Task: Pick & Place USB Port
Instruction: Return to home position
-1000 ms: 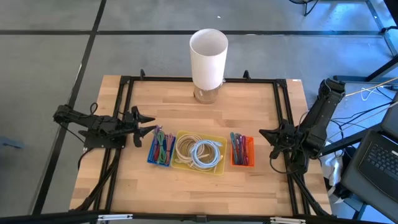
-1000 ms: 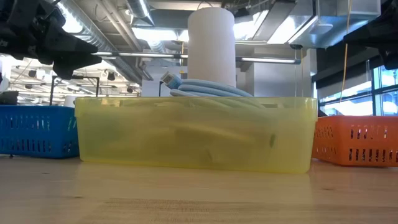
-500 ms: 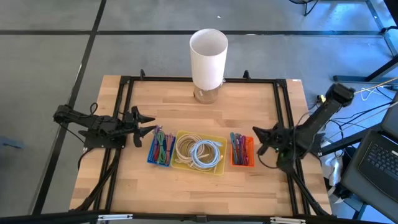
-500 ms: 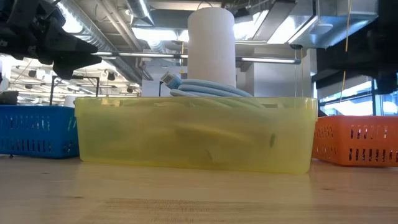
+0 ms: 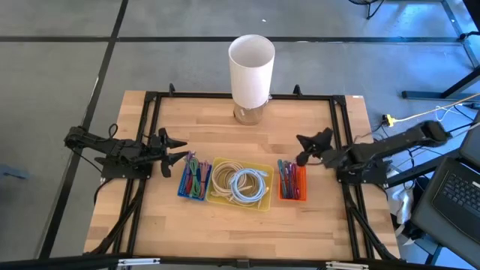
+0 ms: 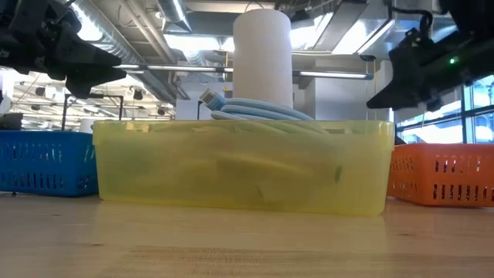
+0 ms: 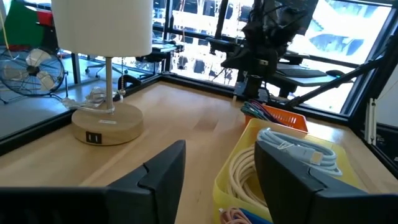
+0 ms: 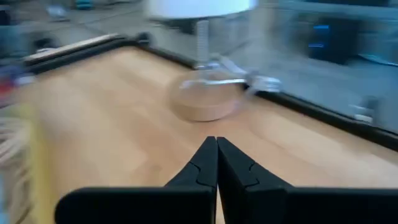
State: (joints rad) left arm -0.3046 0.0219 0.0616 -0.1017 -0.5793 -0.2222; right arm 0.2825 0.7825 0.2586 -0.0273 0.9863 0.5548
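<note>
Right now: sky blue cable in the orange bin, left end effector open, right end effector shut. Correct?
No. The sky blue cable lies coiled in the yellow bin, not the orange bin, as the high view shows. Left end effector open, right end effector shut: that stands.

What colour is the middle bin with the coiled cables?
The bin is see-through yellow, clearest in the low view.
</note>
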